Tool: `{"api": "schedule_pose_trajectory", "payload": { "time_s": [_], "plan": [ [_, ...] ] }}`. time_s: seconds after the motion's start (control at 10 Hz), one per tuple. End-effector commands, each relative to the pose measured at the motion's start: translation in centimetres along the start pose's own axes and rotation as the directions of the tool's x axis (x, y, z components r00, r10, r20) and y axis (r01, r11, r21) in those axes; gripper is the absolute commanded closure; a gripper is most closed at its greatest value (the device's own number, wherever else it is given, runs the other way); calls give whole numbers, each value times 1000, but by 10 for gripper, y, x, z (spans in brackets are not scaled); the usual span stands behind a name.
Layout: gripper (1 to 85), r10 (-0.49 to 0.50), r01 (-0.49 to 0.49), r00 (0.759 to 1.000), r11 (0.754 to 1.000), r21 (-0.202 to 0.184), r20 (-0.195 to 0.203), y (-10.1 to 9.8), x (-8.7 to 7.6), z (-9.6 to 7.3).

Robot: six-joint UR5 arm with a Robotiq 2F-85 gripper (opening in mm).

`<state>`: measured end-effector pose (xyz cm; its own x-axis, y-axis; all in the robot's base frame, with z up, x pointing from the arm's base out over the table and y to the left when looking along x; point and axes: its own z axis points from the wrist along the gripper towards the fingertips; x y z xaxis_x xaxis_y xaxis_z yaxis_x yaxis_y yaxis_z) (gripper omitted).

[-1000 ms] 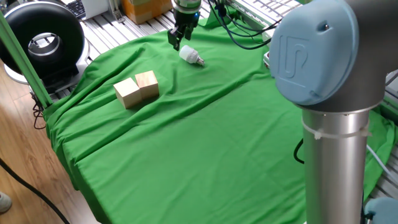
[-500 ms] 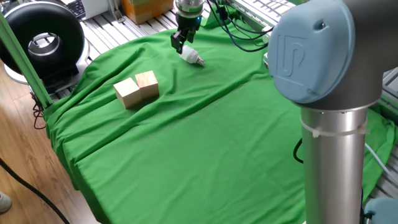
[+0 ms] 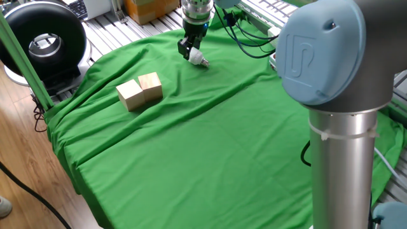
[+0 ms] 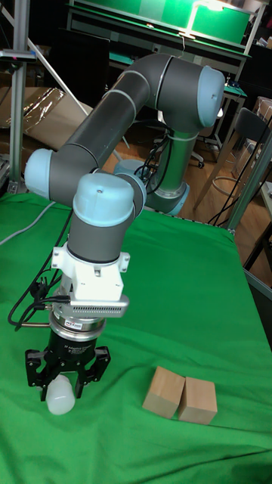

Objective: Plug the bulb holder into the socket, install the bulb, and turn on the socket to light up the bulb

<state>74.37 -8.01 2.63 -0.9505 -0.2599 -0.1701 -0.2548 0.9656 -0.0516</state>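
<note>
The white bulb (image 3: 200, 60) lies on its side on the green cloth (image 3: 210, 146) at the far side of the table, with its silver screw base pointing right. My gripper (image 3: 189, 51) points down over its dome end. In the tall fixed view the gripper (image 4: 64, 382) is open. One of its black fingers (image 4: 34, 372) stands on each side of the rounded dome of the bulb (image 4: 60, 399), with small gaps between them and the dome. The bulb holder and the socket are out of view.
Two wooden blocks (image 3: 140, 90) sit side by side to the left of the bulb and also show as blocks (image 4: 180, 395). The arm's grey base column (image 3: 340, 159) fills the right foreground. A black round device (image 3: 44, 38) stands beyond the table's left edge.
The gripper has moved right and down, from beside the bulb to over its dome end. The bulb and the blocks have stayed put.
</note>
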Motion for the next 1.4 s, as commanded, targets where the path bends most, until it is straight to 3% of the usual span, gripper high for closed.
{"api": "schedule_pose_trajectory", "payload": {
  "time_s": [0.0, 0.2, 0.6, 0.9, 1.1, 1.3],
  "plan": [
    [323, 9, -9, 1000, 1000, -6, 1, 0, 5, 3],
    [423, 24, -24, 1000, 1000, 3, -12, 1, 12, 2],
    [463, 3, -6, 999, 999, -52, -54, 10, 31, -35],
    [473, -98, 86, 988, 991, -101, -122, 29, 81, -81],
    [467, -277, 261, 953, 956, -132, -125, 28, 111, -90],
    [463, -419, 400, 899, 904, -149, -126, 13, 131, -84]
  ]
}}
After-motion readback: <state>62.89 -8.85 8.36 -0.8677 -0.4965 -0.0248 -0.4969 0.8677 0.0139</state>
